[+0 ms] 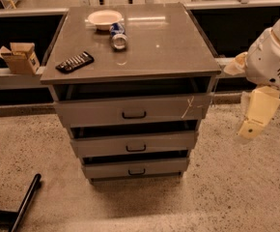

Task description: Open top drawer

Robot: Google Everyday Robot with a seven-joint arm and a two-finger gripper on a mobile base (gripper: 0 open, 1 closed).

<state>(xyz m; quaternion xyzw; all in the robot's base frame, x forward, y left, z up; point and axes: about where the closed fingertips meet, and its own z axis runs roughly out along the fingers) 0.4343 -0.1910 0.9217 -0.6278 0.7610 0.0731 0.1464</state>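
The top drawer (133, 109) is the widest grey drawer, right under the cabinet's countertop (169, 47). It has a small black loop handle (133, 114) at its centre and a whitish scratch (188, 107) near its right end. A dark gap shows between its upper edge and the countertop. Two narrower grey drawers (135, 144) sit below it. My gripper (247, 129) hangs from the white arm (273, 57) at the right of the cabinet, pointing down, apart from the drawer and about level with it.
On the countertop are a white bowl (105, 18), a can (118, 36) lying on its side and a black remote (75, 62). A cardboard box (18, 57) sits on the ledge at left. A black bar (24, 202) lies on the floor at lower left.
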